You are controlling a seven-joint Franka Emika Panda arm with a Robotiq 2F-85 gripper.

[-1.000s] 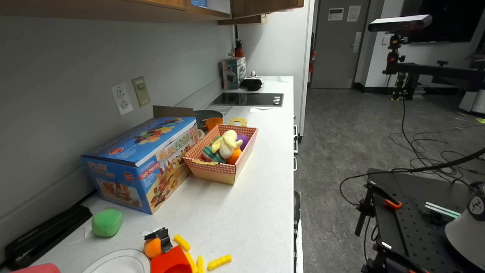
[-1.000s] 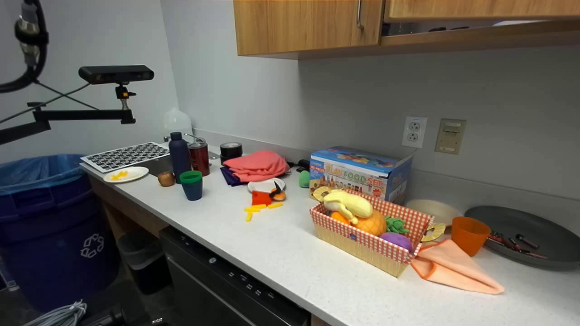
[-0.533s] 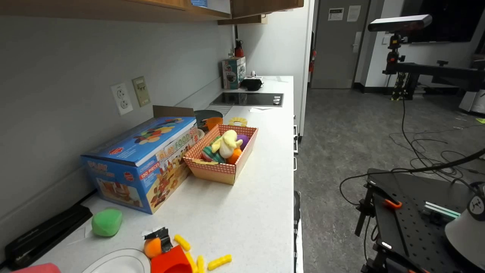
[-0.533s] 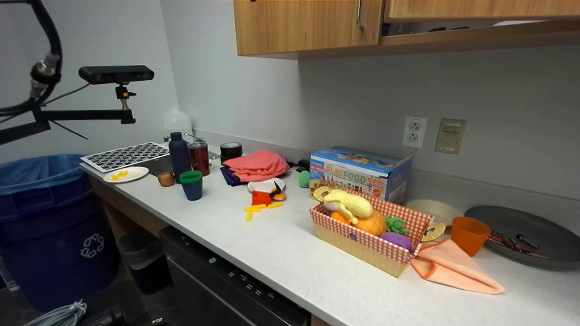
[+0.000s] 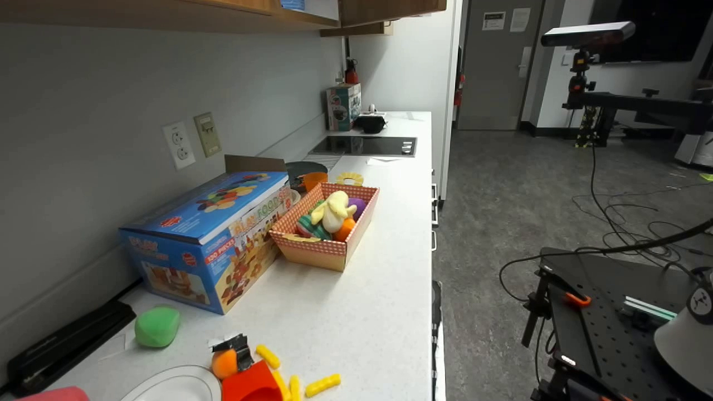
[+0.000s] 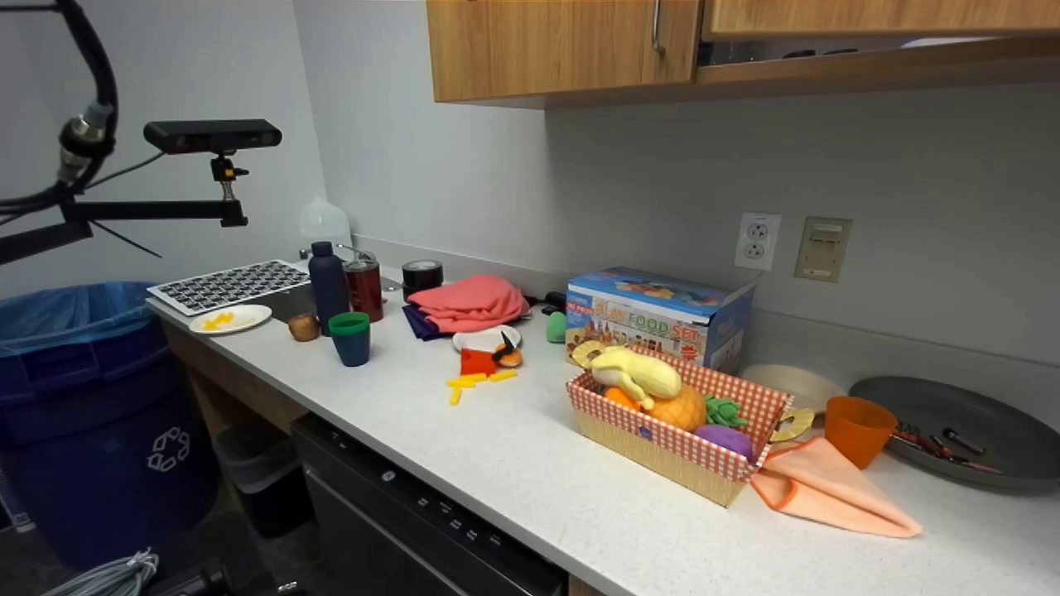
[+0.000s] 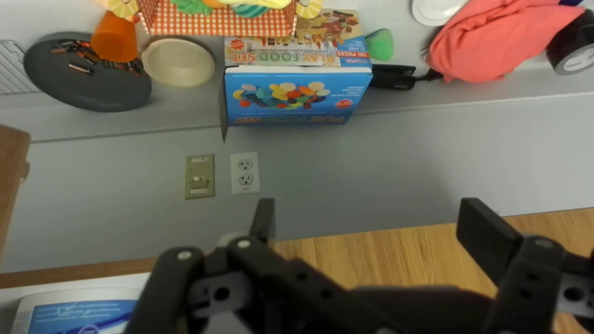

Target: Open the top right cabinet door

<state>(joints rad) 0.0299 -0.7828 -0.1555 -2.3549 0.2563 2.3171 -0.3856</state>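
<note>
The pincer (image 7: 371, 222) hangs with its fingers spread wide and nothing between them; neither exterior view shows it. The top right cabinet door (image 7: 8, 167) lies off to its side, toward the robot's right, well apart from the nearer finger; the wrist view stands upside down to the room, so there the door shows at the left edge. It stands swung out from the cabinet (image 6: 828, 73), its lower edge running outward; the upper part is out of view, so its long axis cannot be told. As I judge it, the door is already partly open, and pushing it wider would call for a sideways move against its inner face.

Just beyond the fingers is the closed left cabinet door (image 7: 371, 255), whose bar handle (image 6: 657, 29) might snag a finger on that path; nothing else is seen in the way. Past that panel's edge, a blue-labelled white package (image 7: 79, 315) sits inside the cabinet. Farther, down from the pincer, come the wall outlet (image 7: 245, 173), then the Play Food Set box (image 7: 297, 99) on the worktop (image 6: 489, 439), with the gingham basket (image 7: 185, 25) just beside it.
</note>
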